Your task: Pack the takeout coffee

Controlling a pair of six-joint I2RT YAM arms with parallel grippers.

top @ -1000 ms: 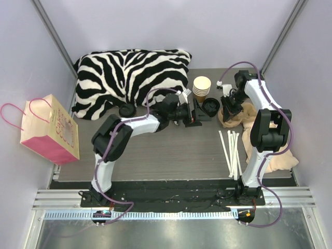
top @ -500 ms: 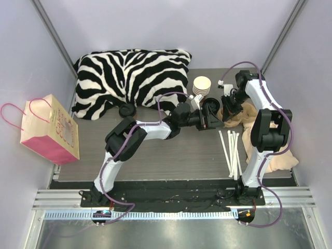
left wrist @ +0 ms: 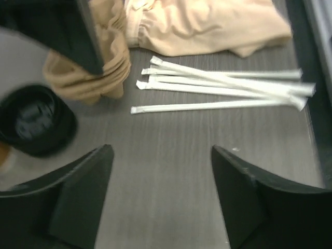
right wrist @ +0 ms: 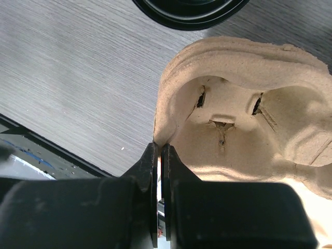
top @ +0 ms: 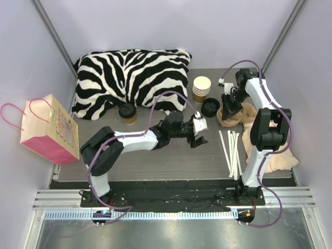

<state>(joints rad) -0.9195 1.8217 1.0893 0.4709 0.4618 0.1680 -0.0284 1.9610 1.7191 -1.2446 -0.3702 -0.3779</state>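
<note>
Coffee (top: pixel 127 113), left of centre: judged light and crushable; to be gripped gently mid-wall. Left end effector (left wrist: pixel 161 153) released, empty; right end effector (right wrist: pixel 158 149) apparently clenched on tray (right wrist: pixel 233 88) rim.

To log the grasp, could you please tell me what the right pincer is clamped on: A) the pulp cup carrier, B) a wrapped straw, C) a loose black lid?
A: the right pincer is shut on the rim of the pulp cup carrier.

pale lilac walls (top: pixel 155 26) enclose a grey wood-grain table (top: pixel 171 163).
</note>
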